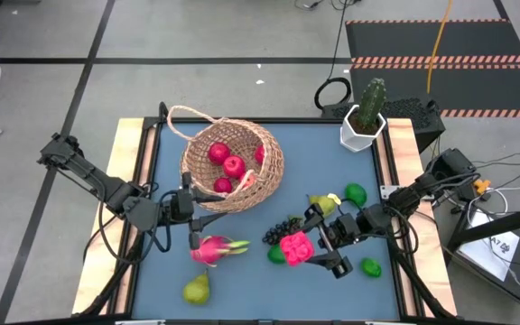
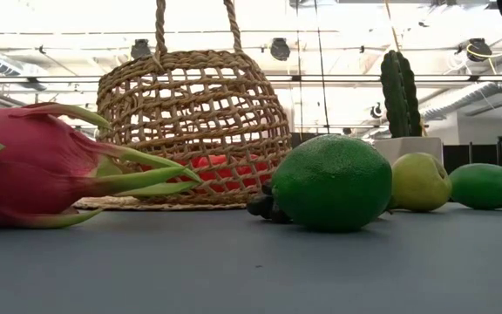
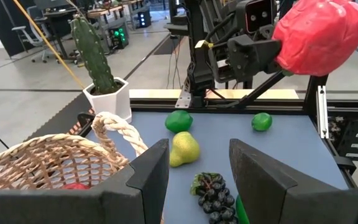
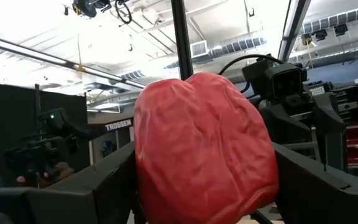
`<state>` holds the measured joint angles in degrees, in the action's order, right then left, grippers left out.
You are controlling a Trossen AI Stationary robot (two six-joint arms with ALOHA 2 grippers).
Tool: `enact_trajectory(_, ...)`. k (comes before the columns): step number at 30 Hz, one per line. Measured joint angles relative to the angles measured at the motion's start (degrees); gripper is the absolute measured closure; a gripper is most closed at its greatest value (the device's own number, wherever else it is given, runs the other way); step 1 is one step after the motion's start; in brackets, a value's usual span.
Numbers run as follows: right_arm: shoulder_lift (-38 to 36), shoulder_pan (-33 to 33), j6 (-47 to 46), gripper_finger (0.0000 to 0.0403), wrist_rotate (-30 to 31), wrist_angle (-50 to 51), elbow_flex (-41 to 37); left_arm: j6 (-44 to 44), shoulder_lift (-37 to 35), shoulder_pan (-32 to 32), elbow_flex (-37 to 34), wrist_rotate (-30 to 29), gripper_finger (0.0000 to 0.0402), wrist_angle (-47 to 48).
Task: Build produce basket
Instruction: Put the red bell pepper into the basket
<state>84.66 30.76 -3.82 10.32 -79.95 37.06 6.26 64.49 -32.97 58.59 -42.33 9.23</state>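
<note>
Basket (image 1: pixel 242 167): one; round, tan, openwork wicker with a thin twisted loop handle; it stands upright near the far left of the blue table (image 1: pixel 242 298), mouth facing up in the high view
Red round fruits (image 1: pixel 233 166): four show inside the basket, smooth and glossy; one is half hidden at the weave
Dragon fruit (image 1: pixel 213 249): one; pink, oval, with green leafy scales; on the mat just in front of the basket
Pears: two; a yellow-green pear (image 1: pixel 198 289) near the front edge, and a second pear (image 1: pixel 325 204) right of the basket; both smooth and tapered
Limes: three; one lime (image 1: pixel 357 192) beside the second pear, another lime (image 1: pixel 370 267) near the right edge, a third lime (image 1: pixel 276 255) partly under the raised red fruit; pebbled green skin in the low view
Grape bunch (image 1: pixel 283 229): one; dark, knobbly cluster, between the basket and the right gripper
Lumpy red fruit (image 1: pixel 296 246): one; bright red, wrinkled, blocky; lifted off the table
Right gripper (image 1: pixel 319 244): fingers spread wide and clamped on either side of the lumpy red fruit, above the mat's front centre
Left gripper (image 1: pixel 190 217): fingers partly apart, holding nothing; just beside the basket's near rim
Cactus (image 1: pixel 371 99): one; ribbed green column in a white hexagonal pot (image 1: pixel 361 134) at the far right corner
</note>
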Motion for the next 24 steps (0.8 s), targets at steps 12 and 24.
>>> enact_trajectory(12, 0.00, 0.00, 4.05, 0.0103, 0.05, 2.56, 0.00, -0.11, 0.00, 0.00, -0.02, -0.02, 0.0231, 0.00)
enact_trajectory(24, -0.02, 0.07, 21.77, 0.0103, 0.11, 8.94, 0.00, 1.31, 0.00, -0.01, -0.02, -0.02, 0.0231, -0.01)
